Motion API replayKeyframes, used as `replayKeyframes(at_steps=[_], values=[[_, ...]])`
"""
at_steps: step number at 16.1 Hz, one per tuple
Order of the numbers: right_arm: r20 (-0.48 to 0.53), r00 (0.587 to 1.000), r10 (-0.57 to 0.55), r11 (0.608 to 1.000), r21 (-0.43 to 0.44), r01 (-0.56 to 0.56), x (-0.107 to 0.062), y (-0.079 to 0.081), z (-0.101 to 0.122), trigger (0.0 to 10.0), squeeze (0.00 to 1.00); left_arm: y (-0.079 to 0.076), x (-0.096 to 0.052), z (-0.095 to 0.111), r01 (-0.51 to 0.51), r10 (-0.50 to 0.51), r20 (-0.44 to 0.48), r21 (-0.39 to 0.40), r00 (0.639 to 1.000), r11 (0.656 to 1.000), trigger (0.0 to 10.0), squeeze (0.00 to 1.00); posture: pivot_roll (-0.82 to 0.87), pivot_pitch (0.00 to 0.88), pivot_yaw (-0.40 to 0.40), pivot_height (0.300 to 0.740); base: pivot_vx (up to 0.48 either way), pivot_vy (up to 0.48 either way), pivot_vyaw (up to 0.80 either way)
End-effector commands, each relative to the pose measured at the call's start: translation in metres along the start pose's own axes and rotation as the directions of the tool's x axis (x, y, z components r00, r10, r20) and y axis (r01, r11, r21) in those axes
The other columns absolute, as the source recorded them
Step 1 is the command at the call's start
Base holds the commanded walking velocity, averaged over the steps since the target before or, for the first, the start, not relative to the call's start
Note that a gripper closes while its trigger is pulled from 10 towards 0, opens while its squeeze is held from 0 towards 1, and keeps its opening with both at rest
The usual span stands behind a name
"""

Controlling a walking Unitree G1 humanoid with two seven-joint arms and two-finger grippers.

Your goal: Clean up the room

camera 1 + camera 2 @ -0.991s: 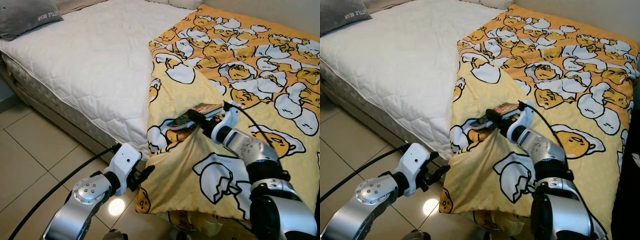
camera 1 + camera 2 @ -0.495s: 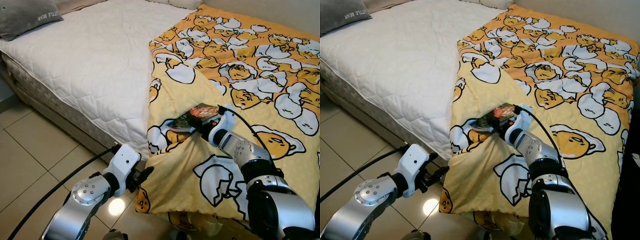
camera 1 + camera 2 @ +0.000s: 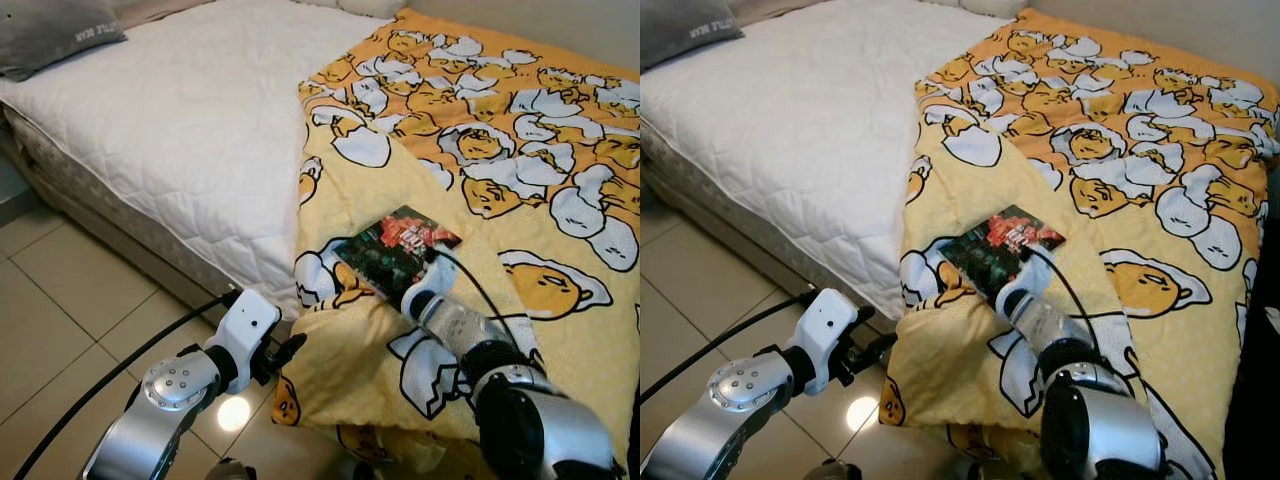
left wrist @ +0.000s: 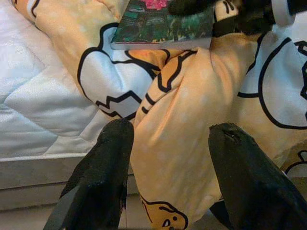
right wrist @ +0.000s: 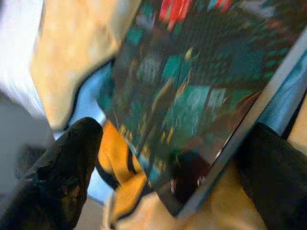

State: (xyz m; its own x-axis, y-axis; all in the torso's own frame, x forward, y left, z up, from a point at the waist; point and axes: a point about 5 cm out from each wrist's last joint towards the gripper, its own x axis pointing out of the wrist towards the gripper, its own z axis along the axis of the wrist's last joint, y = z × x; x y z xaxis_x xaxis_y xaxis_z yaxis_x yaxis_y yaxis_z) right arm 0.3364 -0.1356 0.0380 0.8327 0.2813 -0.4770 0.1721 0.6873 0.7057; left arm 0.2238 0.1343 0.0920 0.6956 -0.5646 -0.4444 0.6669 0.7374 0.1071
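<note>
A book [image 3: 397, 248] with a dark green and red cover rests tilted, cover up, on the yellow cartoon-egg blanket [image 3: 470, 150] at the bed's near edge. My right gripper [image 3: 403, 292] is open at the book's near edge. In the right wrist view its fingers [image 5: 62, 177] sit on either side of the book [image 5: 192, 96]. Lower down, beside the hanging fold of the blanket [image 4: 192, 158], my left gripper [image 3: 290, 347] stands open; that fold shows between the left gripper's fingers [image 4: 108, 167] without touching them.
The white quilted mattress [image 3: 180, 110] takes up the left of the bed, with a grey pillow [image 3: 50, 30] at its far corner. Beige tiled floor [image 3: 60, 300] lies below, crossed by a black cable [image 3: 120, 372]. The blanket hangs down to the floor.
My right arm has moved down and turned its wrist. The book has swung from nearly edge-on to cover up. The left arm has stayed put.
</note>
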Motion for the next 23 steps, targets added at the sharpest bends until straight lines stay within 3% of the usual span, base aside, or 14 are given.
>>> replayKeyframes(at_steps=[1, 2, 3, 4, 7, 9, 10, 11, 12, 16, 19, 21, 23], values=[[0.075, 0.997, 0.022, 0.997, 0.071, -0.027, 0.000, 0.006, 0.014, 10.0, 0.00, -0.001, 0.000, -0.002, 0.001, -0.001, -0.007, 0.005, 1.000, 1.000, 10.0, 0.02, -0.03, 0.083, -0.016, 0.740, 0.000, 0.000, 0.00], [0.094, 0.995, 0.034, 0.995, 0.092, -0.042, 0.000, 0.008, 0.018, 8.9, 0.00, -0.002, 0.000, -0.002, -0.002, 0.002, -0.008, 0.004, 1.000, 1.000, 10.0, 0.02, -0.03, 0.083, -0.017, 0.740, 0.000, 0.000, 0.00], [0.113, 0.993, 0.044, 0.994, 0.097, -0.055, -0.001, 0.008, 0.023, 2.8, 0.00, -0.002, 0.000, -0.002, -0.002, 0.002, -0.009, 0.004, 1.000, 1.000, 10.0, 0.01, -0.03, 0.083, -0.017, 0.740, 0.000, 0.000, 0.00], [0.134, 0.990, 0.052, 0.991, 0.115, -0.067, -0.002, 0.009, 0.028, 0.0, 0.00, -0.003, 0.000, -0.003, -0.002, 0.002, -0.010, 0.002, 1.000, 1.000, 10.0, 0.01, -0.03, 0.084, -0.017, 0.740, 0.000, 0.000, 0.00], [0.187, 0.980, 0.062, 0.986, 0.142, -0.089, -0.004, 0.012, 0.046, 0.0, 0.00, -0.001, 0.001, -0.003, -0.009, 0.009, -0.011, 0.004, 1.000, 1.000, 10.0, 0.00, -0.03, 0.083, -0.017, 0.740, 0.000, 0.000, 0.00], [0.212, 0.975, 0.067, 0.989, 0.112, -0.092, -0.006, 0.015, 0.055, 0.0, 0.00, 0.000, 0.001, -0.003, -0.010, 0.010, -0.011, 0.007, 1.000, 1.000, 10.0, 0.00, -0.03, 0.083, -0.015, 0.740, 0.000, 0.000, 0.00], [0.219, 0.974, 0.064, 0.991, 0.102, -0.088, -0.006, 0.015, 0.057, 1.3, 0.00, 0.000, 0.002, -0.003, -0.010, 0.010, -0.011, 0.008, 1.000, 1.000, 10.0, 0.00, -0.04, 0.083, -0.014, 0.740, 0.000, 0.000, 0.00], [0.235, 0.970, 0.062, 0.993, 0.086, -0.084, -0.007, 0.015, 0.062, 3.4, 0.00, 0.000, 0.002, -0.002, -0.010, 0.010, -0.009, 0.009, 1.000, 1.000, 10.0, 0.00, -0.04, 0.083, -0.014, 0.740, 0.000, 0.000, 0.00], [0.252, 0.965, 0.067, 0.993, 0.078, -0.089, -0.008, 0.017, 0.067, 10.0, 0.00, 0.000, 0.002, -0.002, -0.010, 0.011, -0.008, 0.010, 1.000, 1.000, 10.0, 0.00, -0.04, 0.084, -0.013, 0.740, 0.000, 0.000, 0.00], [0.254, 0.963, 0.085, 0.994, 0.045, -0.100, -0.005, 0.028, 0.071, 10.0, 0.00, 0.000, 0.003, -0.002, -0.012, 0.012, -0.010, 0.014, 1.000, 1.000, 10.0, 0.00, -0.03, 0.085, -0.014, 0.740, 0.000, 0.000, 0.00], [0.204, 0.968, 0.146, 0.989, -0.036, -0.141, 0.000, 0.044, 0.065, 10.0, 0.00, 0.001, 0.002, -0.003, -0.017, 0.017, -0.010, 0.013, 1.000, 1.000, 10.0, 0.00, -0.03, 0.086, -0.017, 0.740, 0.000, 0.000, 0.00], [0.160, 0.979, 0.130, 0.990, -0.082, -0.118, 0.003, 0.044, 0.055, 10.0, 0.00, 0.000, 0.002, -0.004, -0.017, 0.017, -0.014, 0.010, 1.000, 1.000, 10.0, 0.00, -0.03, 0.086, -0.021, 0.740, 0.000, 0.000, 0.00], [0.179, 0.977, 0.115, 0.992, -0.070, -0.104, 0.002, 0.038, 0.055, 10.0, 0.00, 0.000, 0.001, -0.004, -0.020, 0.020, -0.014, 0.007, 1.000, 1.000, 10.0, 0.00, -0.03, 0.087, -0.025, 0.740, 0.000, 0.000, 0.00]])
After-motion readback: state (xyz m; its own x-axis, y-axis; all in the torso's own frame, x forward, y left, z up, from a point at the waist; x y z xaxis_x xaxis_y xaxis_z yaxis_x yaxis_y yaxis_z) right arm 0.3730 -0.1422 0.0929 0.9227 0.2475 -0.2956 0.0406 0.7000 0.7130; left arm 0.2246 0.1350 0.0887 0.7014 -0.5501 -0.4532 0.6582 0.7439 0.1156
